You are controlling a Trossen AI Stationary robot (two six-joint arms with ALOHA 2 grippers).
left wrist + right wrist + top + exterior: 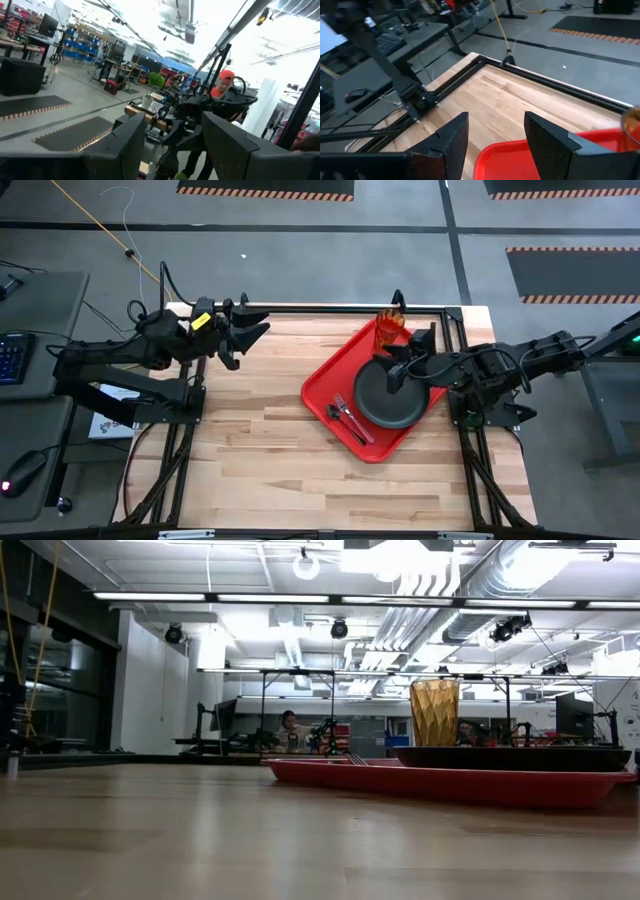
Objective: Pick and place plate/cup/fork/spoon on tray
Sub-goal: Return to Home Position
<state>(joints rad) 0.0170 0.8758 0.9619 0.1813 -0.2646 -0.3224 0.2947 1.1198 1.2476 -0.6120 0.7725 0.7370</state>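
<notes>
The red tray lies on the right half of the table, turned cornerwise. On it rest the dark plate, the amber cup upright at the far corner, and the red-handled fork beside the dark spoon near the front corner. The low view shows the tray, the plate and the cup. My right gripper is open and empty above the plate's far-left rim. My left gripper is open and empty, raised at the table's far left.
Bare wood table spreads left and in front of the tray. A black frame rail runs along the far edge. The right wrist view shows the tray's corner and the far-left table corner. A person in an orange cap stands beyond the table.
</notes>
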